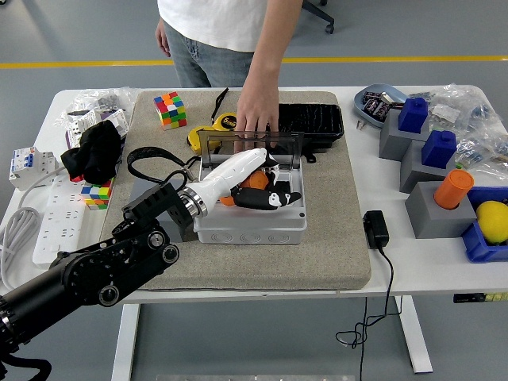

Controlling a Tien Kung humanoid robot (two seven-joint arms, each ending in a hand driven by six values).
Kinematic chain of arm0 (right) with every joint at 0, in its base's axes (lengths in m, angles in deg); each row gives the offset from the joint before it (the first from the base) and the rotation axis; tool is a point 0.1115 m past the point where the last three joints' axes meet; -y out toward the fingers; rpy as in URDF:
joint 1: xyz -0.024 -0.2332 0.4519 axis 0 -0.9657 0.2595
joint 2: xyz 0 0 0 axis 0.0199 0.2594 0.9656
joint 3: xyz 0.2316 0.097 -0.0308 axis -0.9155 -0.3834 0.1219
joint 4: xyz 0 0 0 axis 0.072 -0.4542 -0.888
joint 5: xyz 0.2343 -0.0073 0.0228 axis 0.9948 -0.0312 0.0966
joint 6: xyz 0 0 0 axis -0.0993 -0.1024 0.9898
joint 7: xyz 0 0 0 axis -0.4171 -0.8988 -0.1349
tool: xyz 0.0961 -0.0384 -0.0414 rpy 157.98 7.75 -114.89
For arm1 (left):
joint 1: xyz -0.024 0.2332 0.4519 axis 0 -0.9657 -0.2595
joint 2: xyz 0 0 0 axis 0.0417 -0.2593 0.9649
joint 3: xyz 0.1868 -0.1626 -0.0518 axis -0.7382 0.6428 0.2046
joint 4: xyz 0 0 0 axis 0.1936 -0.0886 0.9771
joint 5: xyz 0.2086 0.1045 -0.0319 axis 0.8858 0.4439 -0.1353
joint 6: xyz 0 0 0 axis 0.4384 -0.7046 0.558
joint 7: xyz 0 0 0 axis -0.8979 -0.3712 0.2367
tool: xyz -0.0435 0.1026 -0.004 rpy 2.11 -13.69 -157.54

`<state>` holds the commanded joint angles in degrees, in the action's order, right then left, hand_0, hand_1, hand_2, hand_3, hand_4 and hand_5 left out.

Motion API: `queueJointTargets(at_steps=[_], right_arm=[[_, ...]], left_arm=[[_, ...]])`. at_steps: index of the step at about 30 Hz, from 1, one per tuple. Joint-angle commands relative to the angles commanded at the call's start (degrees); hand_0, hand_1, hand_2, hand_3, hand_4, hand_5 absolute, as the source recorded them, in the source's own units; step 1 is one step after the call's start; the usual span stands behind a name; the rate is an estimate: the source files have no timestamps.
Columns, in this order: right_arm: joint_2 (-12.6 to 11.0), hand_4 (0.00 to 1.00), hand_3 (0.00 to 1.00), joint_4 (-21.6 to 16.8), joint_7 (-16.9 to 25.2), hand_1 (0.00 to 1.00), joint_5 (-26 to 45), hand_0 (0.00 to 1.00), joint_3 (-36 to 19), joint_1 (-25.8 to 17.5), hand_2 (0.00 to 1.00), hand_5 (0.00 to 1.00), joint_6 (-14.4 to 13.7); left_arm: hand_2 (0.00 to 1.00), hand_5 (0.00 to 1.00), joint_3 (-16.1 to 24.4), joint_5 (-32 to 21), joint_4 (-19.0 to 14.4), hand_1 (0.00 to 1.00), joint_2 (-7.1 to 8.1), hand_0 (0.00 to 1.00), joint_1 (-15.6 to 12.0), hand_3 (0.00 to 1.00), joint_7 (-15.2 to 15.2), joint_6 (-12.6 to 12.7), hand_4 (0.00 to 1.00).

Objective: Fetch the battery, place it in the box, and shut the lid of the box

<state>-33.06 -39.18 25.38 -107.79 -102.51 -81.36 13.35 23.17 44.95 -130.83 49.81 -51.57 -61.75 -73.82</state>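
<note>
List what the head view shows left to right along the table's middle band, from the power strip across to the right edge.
Power strip → small cube → left robot hand over the grey box → black adapter → orange cylinder → yellow object.

Single head view: high, robot's side, facing forward-down over table (413, 274).
</note>
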Motion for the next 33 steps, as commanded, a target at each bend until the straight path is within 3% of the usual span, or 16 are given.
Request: queueJointTargets(at_steps=[9, 33], right_arm=[[0.0, 0.998, 0.821, 0.0, 0.0, 0.847, 0.2, 0.862, 0.2, -0.1, 0.801, 0.998, 0.0], [0.0, 0.998, 0.82, 0.0, -0.2, 0.842, 0.7, 0.861, 0.4, 0.0, 0.798, 0.998, 0.4]], left_arm=[[0.033, 0.467, 0.2, 3.1, 0.6, 0.002, -0.18, 0.023, 0.3, 0.008, 0.9, -0.2, 0.823], [0.066, 0.459, 0.7, 4.6, 1.1, 0.037, -0.36, 0.082, 0.5, 0.037, -0.7, -0.1, 0.842]])
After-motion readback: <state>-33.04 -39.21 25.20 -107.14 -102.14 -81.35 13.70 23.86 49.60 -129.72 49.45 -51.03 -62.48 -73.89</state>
